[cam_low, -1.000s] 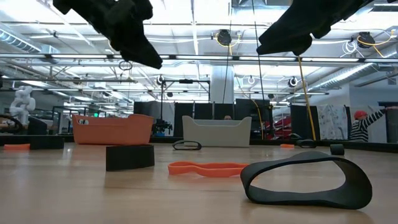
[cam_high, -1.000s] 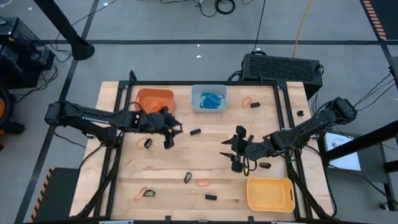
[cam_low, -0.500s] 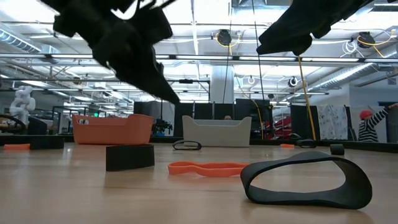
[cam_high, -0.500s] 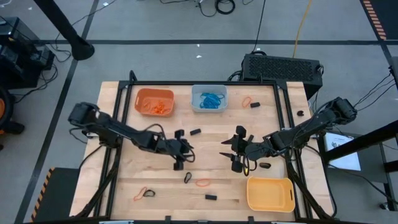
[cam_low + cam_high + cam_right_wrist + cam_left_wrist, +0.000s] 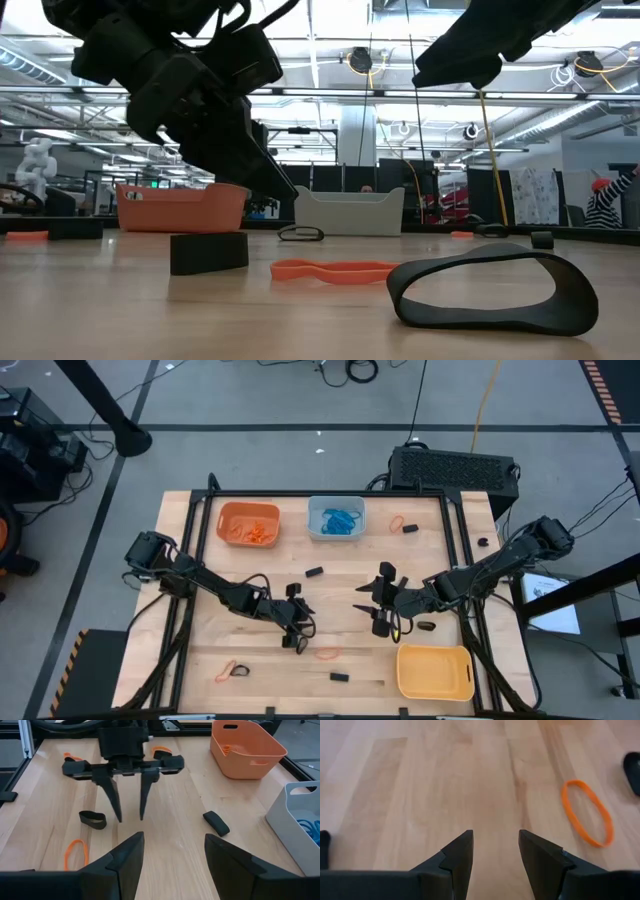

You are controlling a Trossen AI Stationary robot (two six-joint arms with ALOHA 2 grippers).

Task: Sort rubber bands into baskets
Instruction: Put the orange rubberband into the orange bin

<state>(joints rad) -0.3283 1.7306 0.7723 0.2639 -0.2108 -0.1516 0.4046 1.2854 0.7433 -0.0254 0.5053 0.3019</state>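
Left gripper (image 5: 296,632) fingers apart, empty, pointing down at table; orange rubber band (image 5: 327,654) just beside its tips (untouched). Right gripper (image 5: 372,600) apart too, empty, hovering mid-table.

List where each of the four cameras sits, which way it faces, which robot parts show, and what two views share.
High: overhead, facing straight down; both arms, left gripper, right gripper.
Low: tabletop height, facing across the table; arms enter from above.
Left wrist: looks past its open fingers at the wood.
Right wrist: faces the left gripper.
Shared: the orange basket appears in high, low and right wrist.
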